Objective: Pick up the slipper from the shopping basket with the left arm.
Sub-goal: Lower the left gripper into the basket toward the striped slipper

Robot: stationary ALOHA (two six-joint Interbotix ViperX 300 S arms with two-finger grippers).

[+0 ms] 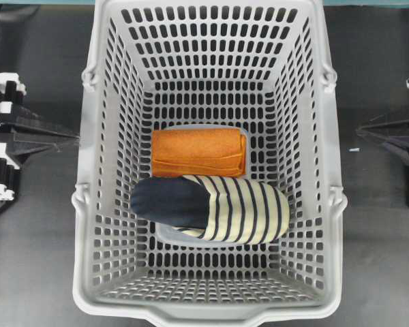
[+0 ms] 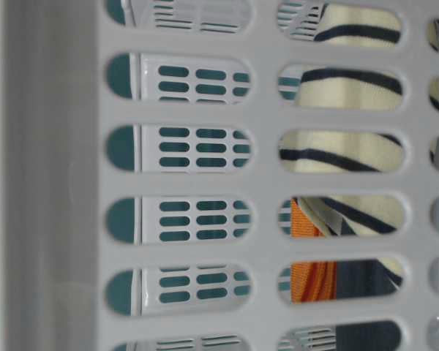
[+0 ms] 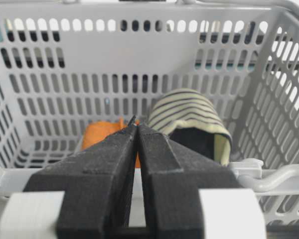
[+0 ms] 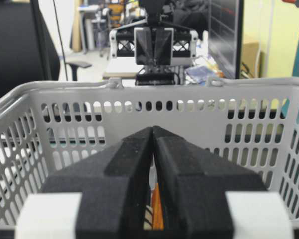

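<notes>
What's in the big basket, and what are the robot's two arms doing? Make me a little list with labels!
basket: light-grey shopping basket, full of slots, in the middle of the table
slipper: cream with navy stripes, lying on the basket floor, dark navy end pointing left in the overhead view
cloth: folded orange cloth, right behind the slipper, touching it
left gripper: jaws shut, empty, outside the basket at its rim
right gripper: jaws shut, empty, outside the opposite rim
task progress: slipper not yet picked up
</notes>
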